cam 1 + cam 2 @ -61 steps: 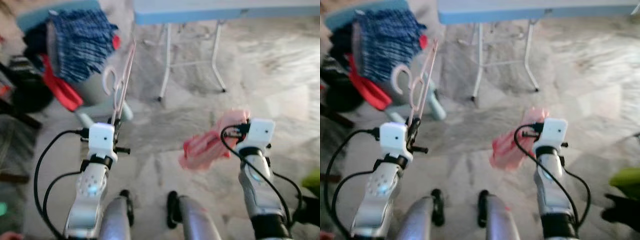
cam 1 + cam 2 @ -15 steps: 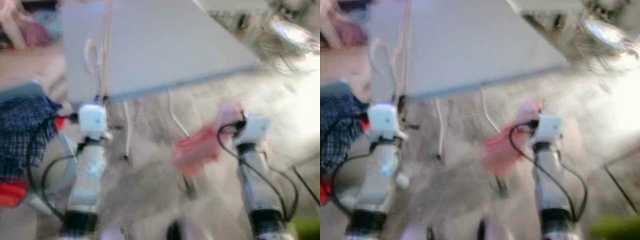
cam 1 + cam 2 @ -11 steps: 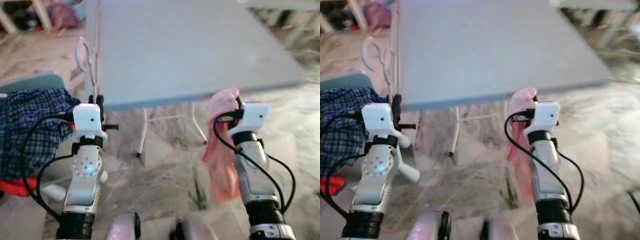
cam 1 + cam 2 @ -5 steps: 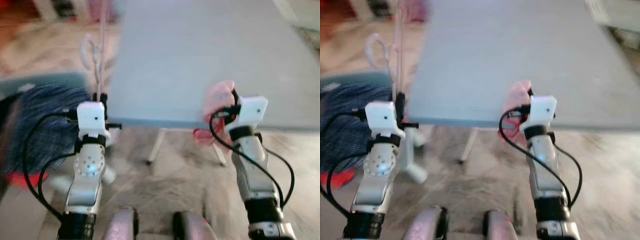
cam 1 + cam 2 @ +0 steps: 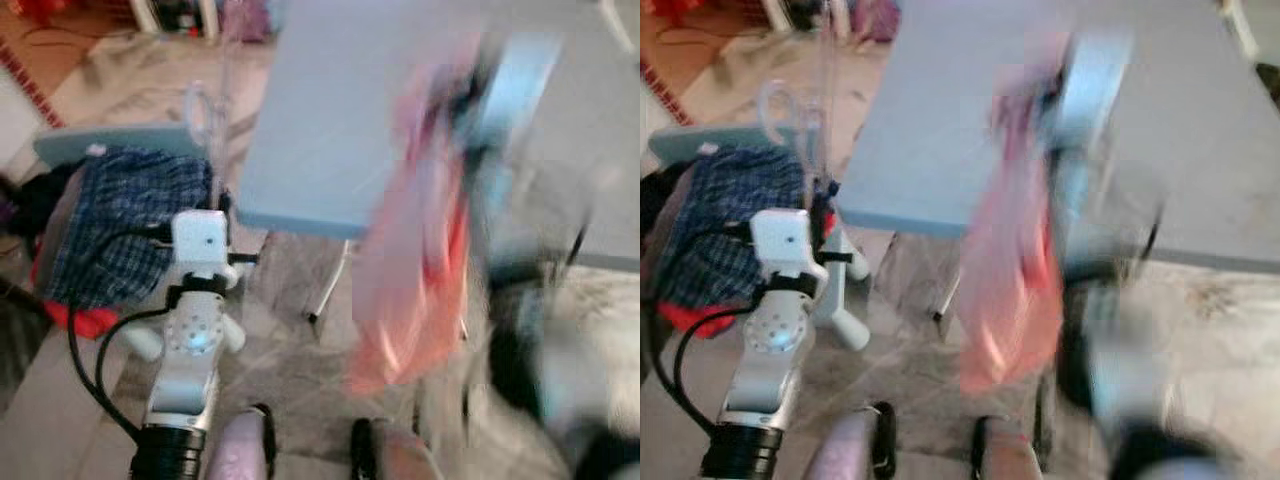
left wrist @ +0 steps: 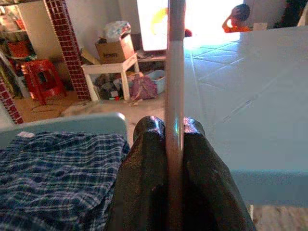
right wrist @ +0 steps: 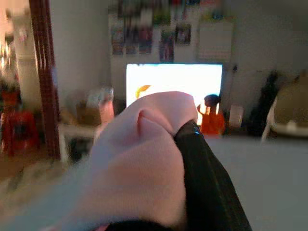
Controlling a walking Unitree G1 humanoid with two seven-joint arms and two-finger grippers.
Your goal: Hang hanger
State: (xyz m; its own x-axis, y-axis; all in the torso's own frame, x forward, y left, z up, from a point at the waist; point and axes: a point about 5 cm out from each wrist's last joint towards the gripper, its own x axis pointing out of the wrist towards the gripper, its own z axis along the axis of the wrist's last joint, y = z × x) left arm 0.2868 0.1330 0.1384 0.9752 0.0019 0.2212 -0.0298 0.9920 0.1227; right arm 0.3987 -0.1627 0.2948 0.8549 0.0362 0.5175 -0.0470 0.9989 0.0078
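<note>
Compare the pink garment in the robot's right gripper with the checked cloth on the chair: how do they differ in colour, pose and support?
The pink garment is plain pink; the checked cloth is dark blue with a plaid pattern. The garment hangs down, raised before the light blue table; the cloth lies heaped. The right gripper pinches the garment; the chair bears the cloth. Both are soft fabric.

Left arm is raised in front of the torso, forearm about level and white wrist block uppermost; the left pincer (image 6: pixel 174 144) has both black fingers (image 6: pixel 144 168) pressed together on the thin pink rod of the hanger (image 6: pixel 174 72), which stands straight up from it. Right arm is lifted high and heavily blurred in the head views; the right pincer (image 7: pixel 192 159) is clamped on a pink garment (image 7: pixel 144 159) bunched over one black finger (image 7: pixel 207 173) and hanging below the wrist.
</note>
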